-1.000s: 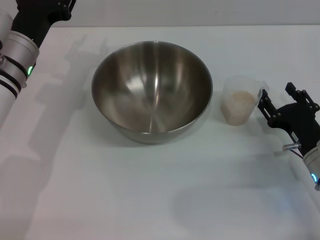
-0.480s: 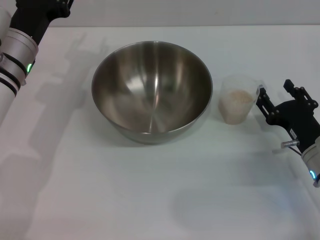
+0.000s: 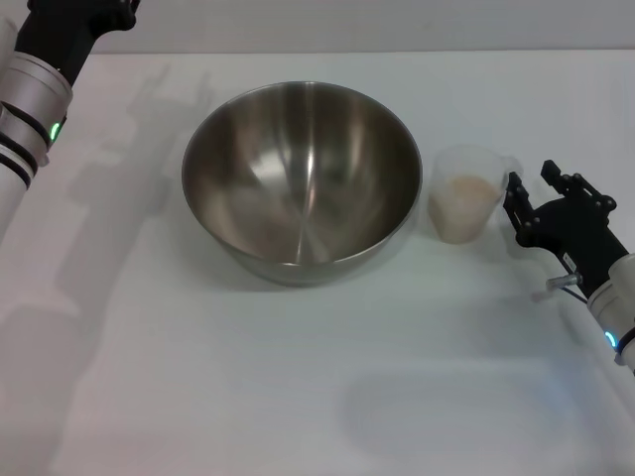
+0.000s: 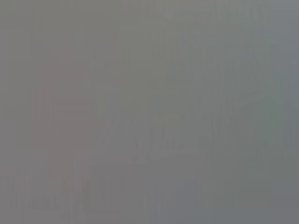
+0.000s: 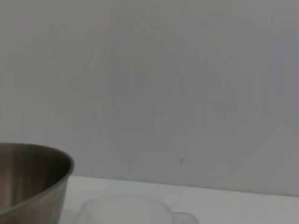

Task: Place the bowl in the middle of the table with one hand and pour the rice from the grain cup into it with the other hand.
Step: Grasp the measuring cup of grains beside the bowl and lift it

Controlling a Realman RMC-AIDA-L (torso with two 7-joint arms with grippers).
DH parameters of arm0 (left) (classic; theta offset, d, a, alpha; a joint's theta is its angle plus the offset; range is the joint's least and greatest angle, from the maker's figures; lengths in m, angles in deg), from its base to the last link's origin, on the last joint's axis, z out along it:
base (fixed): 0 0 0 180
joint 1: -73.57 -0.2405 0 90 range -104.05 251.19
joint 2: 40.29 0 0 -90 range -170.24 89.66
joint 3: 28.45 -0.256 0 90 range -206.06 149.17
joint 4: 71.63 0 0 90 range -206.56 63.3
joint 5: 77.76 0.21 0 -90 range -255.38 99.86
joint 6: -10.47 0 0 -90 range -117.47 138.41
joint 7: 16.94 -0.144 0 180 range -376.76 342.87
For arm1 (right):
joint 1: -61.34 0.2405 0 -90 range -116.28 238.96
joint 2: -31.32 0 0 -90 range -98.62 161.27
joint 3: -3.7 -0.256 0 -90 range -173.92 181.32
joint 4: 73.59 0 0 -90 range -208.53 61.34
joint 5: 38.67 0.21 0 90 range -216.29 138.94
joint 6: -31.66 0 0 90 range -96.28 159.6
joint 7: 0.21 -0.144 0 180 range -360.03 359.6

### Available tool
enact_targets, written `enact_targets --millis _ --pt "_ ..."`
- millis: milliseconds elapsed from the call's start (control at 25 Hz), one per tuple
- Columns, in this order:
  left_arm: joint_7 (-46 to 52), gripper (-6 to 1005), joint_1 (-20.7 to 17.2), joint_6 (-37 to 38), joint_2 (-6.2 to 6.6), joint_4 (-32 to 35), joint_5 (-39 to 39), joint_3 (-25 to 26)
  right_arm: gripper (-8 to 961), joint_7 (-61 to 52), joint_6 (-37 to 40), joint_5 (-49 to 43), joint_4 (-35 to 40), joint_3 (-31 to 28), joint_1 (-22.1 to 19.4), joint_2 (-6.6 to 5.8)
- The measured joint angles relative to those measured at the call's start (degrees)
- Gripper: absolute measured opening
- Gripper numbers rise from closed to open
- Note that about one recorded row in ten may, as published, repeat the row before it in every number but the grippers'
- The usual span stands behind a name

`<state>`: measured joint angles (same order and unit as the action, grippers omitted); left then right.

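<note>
The big steel bowl (image 3: 301, 178) stands empty near the middle of the white table (image 3: 298, 377). Its rim also shows in the right wrist view (image 5: 28, 182). The clear grain cup (image 3: 461, 203) stands close to the bowl's right side, with pale rice (image 3: 471, 188) in it. The cup's rim shows low in the right wrist view (image 5: 126, 210). My right gripper (image 3: 531, 188) is at the cup's right side, at its handle, and is partly open. My left arm (image 3: 40, 79) is raised at the far left corner, its gripper partly out of view.
The table's far edge (image 3: 397, 52) runs behind the bowl, with a plain wall beyond it. The left wrist view shows only flat grey.
My right gripper has moved left toward the bowl, and the grain cup has shifted left with it. The left arm has drawn slightly farther up and out at the corner.
</note>
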<state>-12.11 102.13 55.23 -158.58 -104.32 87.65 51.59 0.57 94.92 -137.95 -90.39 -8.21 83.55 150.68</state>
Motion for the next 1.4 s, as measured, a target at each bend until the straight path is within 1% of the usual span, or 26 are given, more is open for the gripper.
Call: enact_targets --millis 160,320,680,880,1240,1400 --pt "0.0 576 0.0 0.3 0.00 0.0 0.0 0.2 494 0.0 0.2 0.1 0.0 -0.1 0.0 0.00" --pt "0.0 573 -0.1 0.6 0.00 0.0 0.0 0.3 256 0.0 0.4 0.1 0.0 -0.1 0.1 0.00" --pt "0.0 573 -0.3 0.7 0.00 0.0 0.0 0.3 38 0.5 1.3 -0.1 0.3 0.3 0.2 0.00" --pt "0.0 573 -0.4 1.6 0.07 0.0 0.0 0.3 1 0.2 1.1 -0.1 0.6 0.3 0.4 0.00" --pt "0.0 573 -0.5 1.9 0.09 0.0 0.0 0.3 1 0.6 1.3 -0.1 0.9 0.1 0.1 0.11" --pt "0.0 573 -0.5 1.9 0.08 0.2 0.0 0.3 1 0.2 3.4 0.2 0.9 -0.1 -0.1 0.16"
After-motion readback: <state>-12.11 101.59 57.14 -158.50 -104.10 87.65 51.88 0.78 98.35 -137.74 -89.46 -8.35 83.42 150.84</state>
